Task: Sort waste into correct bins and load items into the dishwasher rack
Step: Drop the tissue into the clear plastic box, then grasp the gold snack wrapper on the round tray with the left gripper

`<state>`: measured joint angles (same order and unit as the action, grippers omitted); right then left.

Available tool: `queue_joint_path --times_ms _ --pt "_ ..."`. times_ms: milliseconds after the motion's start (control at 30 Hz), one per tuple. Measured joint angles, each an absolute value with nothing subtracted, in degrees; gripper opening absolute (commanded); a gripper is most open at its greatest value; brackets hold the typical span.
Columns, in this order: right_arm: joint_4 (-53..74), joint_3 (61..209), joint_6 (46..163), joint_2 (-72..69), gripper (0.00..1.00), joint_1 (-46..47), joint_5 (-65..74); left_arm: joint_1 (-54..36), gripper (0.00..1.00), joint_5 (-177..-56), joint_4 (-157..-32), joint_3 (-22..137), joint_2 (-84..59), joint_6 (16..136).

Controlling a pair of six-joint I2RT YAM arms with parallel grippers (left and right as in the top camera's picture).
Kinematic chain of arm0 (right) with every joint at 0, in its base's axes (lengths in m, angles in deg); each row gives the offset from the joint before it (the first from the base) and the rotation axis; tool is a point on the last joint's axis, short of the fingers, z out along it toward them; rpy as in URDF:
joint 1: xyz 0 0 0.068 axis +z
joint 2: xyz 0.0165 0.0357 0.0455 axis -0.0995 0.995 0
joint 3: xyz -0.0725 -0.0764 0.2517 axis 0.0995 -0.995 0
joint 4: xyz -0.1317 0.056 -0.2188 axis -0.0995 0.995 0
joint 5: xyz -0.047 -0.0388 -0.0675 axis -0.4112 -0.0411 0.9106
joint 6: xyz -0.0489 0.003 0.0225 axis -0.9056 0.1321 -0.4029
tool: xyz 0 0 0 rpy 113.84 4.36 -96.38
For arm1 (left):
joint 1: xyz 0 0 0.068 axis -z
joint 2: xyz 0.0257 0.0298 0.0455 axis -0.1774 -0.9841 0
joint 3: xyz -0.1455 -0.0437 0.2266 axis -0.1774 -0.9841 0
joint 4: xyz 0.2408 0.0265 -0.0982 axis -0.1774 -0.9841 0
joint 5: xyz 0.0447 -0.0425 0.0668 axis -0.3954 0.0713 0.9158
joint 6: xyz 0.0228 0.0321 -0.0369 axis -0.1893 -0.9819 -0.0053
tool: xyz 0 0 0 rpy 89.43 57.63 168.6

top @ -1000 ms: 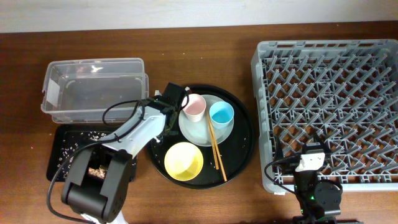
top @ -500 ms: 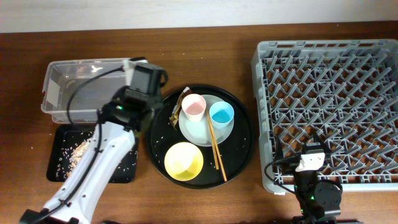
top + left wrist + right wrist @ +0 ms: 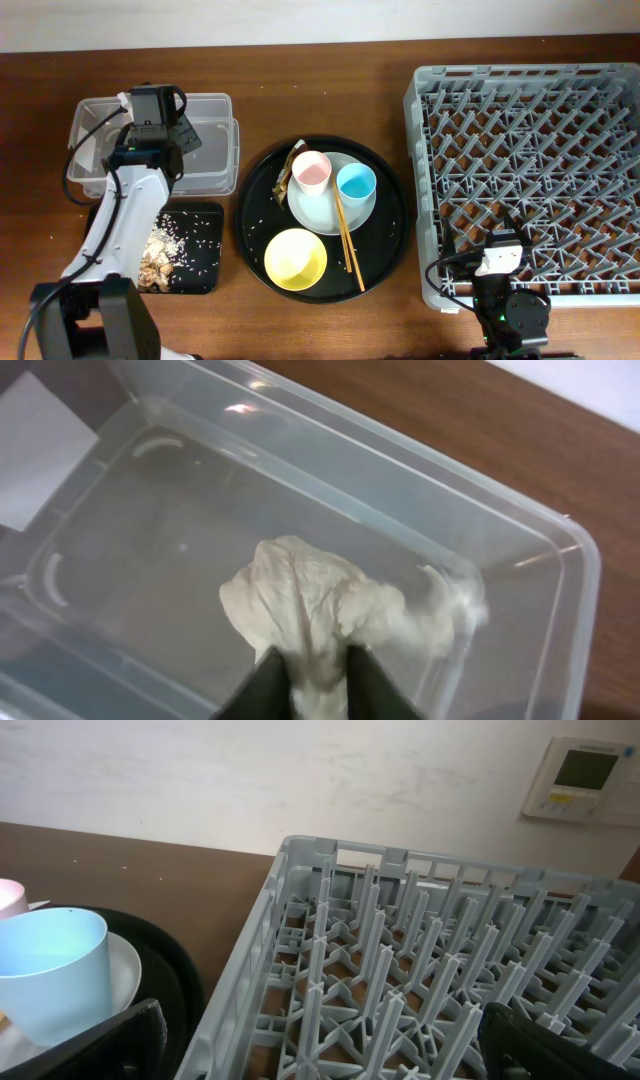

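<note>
A dark wooden table (image 3: 320, 55) runs along a pale wall. At its left end the left claw (image 3: 318, 678) hangs over the clear tub (image 3: 520, 530), its two dark fingers close together with the crumpled white tissue (image 3: 310, 600) caught between the tips. The wad dangles straight below the claw, inside the tub's rim and toward its far wall, so I'd guess a simple release drops it in. The snack wrapper (image 3: 283, 178) lies on the round black tray (image 3: 390, 240), at the plate's left edge, to the right of this arm and well nearer it than the other. The right claw (image 3: 330, 1060) gapes wide and empty by the dishwasher rack (image 3: 520, 90).
</note>
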<state>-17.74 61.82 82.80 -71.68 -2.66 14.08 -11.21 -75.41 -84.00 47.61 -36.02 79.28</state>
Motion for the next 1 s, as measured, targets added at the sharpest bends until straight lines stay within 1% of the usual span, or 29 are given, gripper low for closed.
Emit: queue_joint_path --times_ms 33,100,167,267,333,367,400,433,500,600,700,767,833,900,1000 --pt "-17.7 61.8 82.8 -71.7 0.98 -2.7 14.1 -11.3 0.54 -75.7 -83.8 47.6 -36.0 79.4" --pt "-17.7 61.8 82.8 -71.7 0.98 -2.7 14.1 -11.3 0.58 -76.4 -83.3 47.6 -36.0 79.3" --pt "-17.7 61.8 82.8 -71.7 0.98 -2.7 14.1 -11.3 0.66 -76.7 -83.3 47.6 -36.0 79.1" --pt "-17.7 61.8 82.8 -71.7 0.98 -2.7 14.1 -11.3 0.70 -76.9 -83.5 47.6 -36.0 78.9" --pt "-17.7 61.8 82.8 -71.7 0.98 -2.7 14.1 -11.3 0.75 -77.1 -83.4 47.6 -36.0 78.8" --pt "-17.7 61.8 82.8 -71.7 0.98 -2.7 14.1 -11.3 0.82 -77.5 -83.5 47.6 -35.9 78.8" --pt "-17.7 61.8 82.8 -71.7 0.98 -2.7 14.1 -11.3 0.86 -77.8 -83.5 47.6 -35.7 78.8" --pt "-17.7 61.8 82.8 -71.7 0.98 -2.7 14.1 -11.2 0.87 -78.1 -83.5 47.6 -35.2 78.5" --pt "-17.7 61.8 82.8 -71.7 0.98 -2.7 14.1 -11.0 0.78 -78.5 -83.7 47.6 -33.1 78.6" --pt "-17.7 61.8 82.8 -71.7 0.98 -2.7 14.1 -10.9 0.77 -78.8 -85.6 47.6 -29.7 78.5" --pt "-17.7 61.8 82.8 -71.7 0.98 -2.7 14.1 -10.9 0.72 -80.9 -90.8 47.7 -27.2 78.4" --pt "-17.7 61.8 82.8 -71.7 0.98 -2.7 14.1 -10.8 0.64 -84.7 -95.8 47.7 -26.7 78.3" --pt "-17.7 61.8 82.8 -71.7 0.98 -2.7 14.1 -10.0 0.53 -88.9 -100.7 47.7 -26.6 78.2" --pt "-17.7 61.8 82.8 -71.7 0.98 -2.7 14.1 -8.5 0.32 -91.9 -103.7 47.7 -26.6 78.5" --pt "-17.7 61.8 82.8 -71.7 0.98 -2.7 14.1 -3.6 0.31 -94.8 -108.6 47.6 -26.6 77.9"
